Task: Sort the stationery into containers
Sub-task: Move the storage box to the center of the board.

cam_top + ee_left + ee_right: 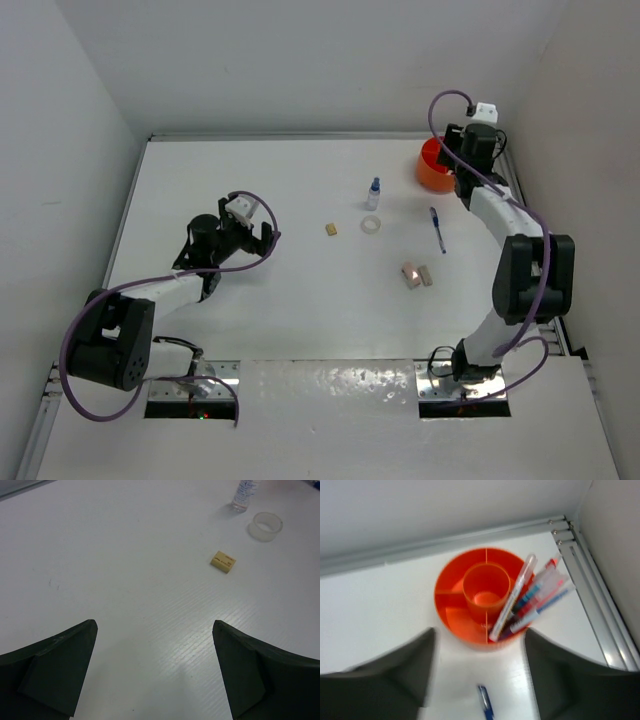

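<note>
The round orange tub (428, 170) with inner dividers stands at the far right; its rim (442, 587) fills the middle of the right wrist view. Several pens (530, 597) lean in its right compartment. My right gripper (463, 180) hovers above the tub's near side, its jaws (479, 647) open and blurred, with nothing between them. A blue pen (437, 229) lies on the table just below it (485, 705). My left gripper (265, 235) rests open and empty (154, 625) at centre left. Ahead of it lie a tan eraser (223, 561), a clear tape ring (265, 526) and a small bottle (245, 495).
Two more erasers (417, 275) lie side by side in the middle right of the table. A metal rail (600, 615) runs along the right edge beside the tub, and white walls close the table on three sides.
</note>
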Tool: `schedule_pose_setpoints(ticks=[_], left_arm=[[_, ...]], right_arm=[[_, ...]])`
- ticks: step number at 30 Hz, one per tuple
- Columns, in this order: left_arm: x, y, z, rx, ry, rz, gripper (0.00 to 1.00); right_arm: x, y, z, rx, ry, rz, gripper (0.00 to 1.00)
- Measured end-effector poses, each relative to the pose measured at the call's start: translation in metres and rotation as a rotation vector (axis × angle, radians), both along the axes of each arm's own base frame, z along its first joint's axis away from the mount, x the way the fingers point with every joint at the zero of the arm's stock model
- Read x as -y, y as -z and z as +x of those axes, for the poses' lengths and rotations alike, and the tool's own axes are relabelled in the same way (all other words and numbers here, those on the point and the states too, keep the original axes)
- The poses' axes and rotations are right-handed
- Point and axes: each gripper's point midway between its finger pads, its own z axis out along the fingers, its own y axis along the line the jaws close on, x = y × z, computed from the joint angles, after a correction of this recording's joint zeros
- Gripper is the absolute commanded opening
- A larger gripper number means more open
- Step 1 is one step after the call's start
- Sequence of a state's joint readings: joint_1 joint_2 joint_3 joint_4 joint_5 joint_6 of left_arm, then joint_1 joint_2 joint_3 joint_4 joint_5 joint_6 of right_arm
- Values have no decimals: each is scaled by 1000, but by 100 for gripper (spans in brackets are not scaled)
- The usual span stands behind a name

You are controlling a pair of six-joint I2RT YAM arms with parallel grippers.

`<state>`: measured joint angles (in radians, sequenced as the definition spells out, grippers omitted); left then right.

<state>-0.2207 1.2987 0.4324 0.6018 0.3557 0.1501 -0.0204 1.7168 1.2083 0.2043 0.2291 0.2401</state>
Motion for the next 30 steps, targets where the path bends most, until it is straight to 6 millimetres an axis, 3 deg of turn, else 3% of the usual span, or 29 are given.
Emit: schedule_pose_setpoints(ticks=[3,5,6,12,13,16,19,21,22,25,28,30], left_arm=[[0,0,0,1,3,1,98],[0,0,0,1,4,1,98],[1,0,0,1,5,1,98],[2,0,-1,1,11,0,98],[2,0,-1,1,14,0,98],[3,0,-2,-2,20,1,98],[3,1,-3,-4,23,1,98],[3,1,-3,-5,23,1,98],[3,1,-3,-5,23,1,98],[3,1,-3,-6,23,1,98],[3,1,-3,-6,22,1,98],[3,1,-3,-6,22,1,98]], right_arm=[[-6,9,-23,-71,-29,-7,7],[-7,25,-41,-145,-33,7,10],[-8,34,-48,-189,-36,13,22],[-12,93,-90,-442,-27,56,34],[-13,99,-95,-462,-24,69,40],[-14,100,-95,-458,-15,127,42],[-7,70,-72,-398,11,186,35],[-1,29,-35,-296,19,203,28],[2,9,-17,-249,24,209,19],[13,-53,33,-86,63,215,11],[27,-82,63,5,131,219,14],[36,-81,78,31,177,217,16]])
